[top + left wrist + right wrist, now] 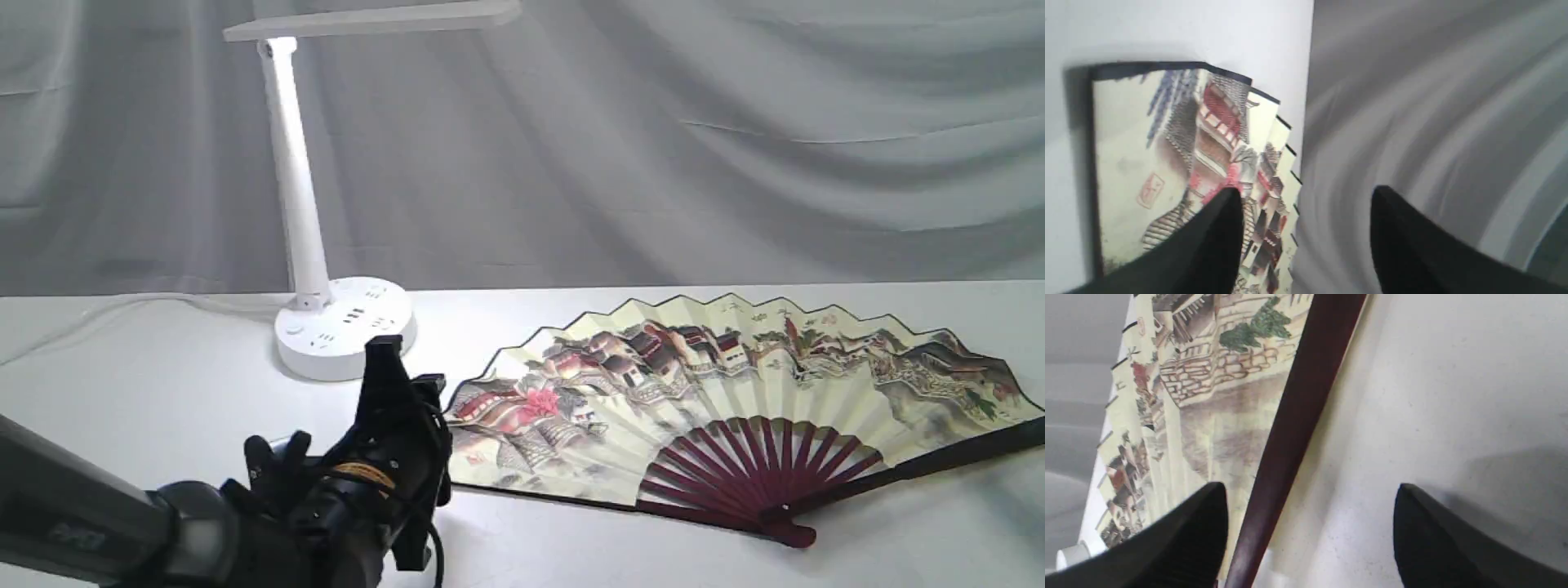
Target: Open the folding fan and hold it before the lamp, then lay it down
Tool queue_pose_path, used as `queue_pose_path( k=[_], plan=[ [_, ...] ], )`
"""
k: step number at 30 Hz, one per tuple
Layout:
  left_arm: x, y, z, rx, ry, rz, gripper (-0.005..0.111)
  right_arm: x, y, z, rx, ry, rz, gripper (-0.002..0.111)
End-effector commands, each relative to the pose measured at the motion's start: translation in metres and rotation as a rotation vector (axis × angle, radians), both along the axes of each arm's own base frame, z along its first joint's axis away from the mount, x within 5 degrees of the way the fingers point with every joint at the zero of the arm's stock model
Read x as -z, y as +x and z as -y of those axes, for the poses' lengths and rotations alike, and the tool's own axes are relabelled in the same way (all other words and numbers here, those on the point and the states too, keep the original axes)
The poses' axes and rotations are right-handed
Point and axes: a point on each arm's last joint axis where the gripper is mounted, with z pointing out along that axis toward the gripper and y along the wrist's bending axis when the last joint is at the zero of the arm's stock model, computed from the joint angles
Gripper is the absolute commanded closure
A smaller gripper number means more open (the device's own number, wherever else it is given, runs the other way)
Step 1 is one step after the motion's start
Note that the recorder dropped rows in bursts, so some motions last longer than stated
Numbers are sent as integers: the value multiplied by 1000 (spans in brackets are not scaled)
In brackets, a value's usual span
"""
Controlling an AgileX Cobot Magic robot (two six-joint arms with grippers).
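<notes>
As the folding fan (735,392) lies spread at the lamp's (298,204) four o'clock, laying-down looks done.
The left gripper (1303,190) and right gripper (1310,484) gape empty; backing clear seems next.

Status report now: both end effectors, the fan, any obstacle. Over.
Left end effector open, empty, beside folding fan. Right end effector open, empty, over its outer rib. Fan spread open, flat on table. Lamp upright, clear of fan.
</notes>
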Motion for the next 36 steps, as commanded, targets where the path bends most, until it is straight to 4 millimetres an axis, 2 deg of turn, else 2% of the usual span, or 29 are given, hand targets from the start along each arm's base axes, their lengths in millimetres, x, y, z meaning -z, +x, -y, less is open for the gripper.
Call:
queue_pose_path(
  k=[1,7,12,18,24,31,36],
  plan=[
    [-12,4,-6,69,78,-60,60,-16,-2,-2,-23,-29,-22,49],
    [-35,9,-30,204,221,-191,67,-35,8,-28,-152,-97,-18,51],
    [-55,12,-53,334,375,-201,67,-58,16,-58,-275,-220,-27,51],
    [-71,5,-82,485,611,-282,67,-86,20,-90,-399,-417,-36,51],
    [-84,-9,-101,587,814,-399,69,-106,18,-116,-476,-500,-35,51],
    [-95,-25,-109,742,971,-478,91,-112,12,-133,-554,-536,-98,51],
    [-106,-24,-111,866,1033,-539,106,-109,4,-137,-601,-478,-167,52]
  ],
)
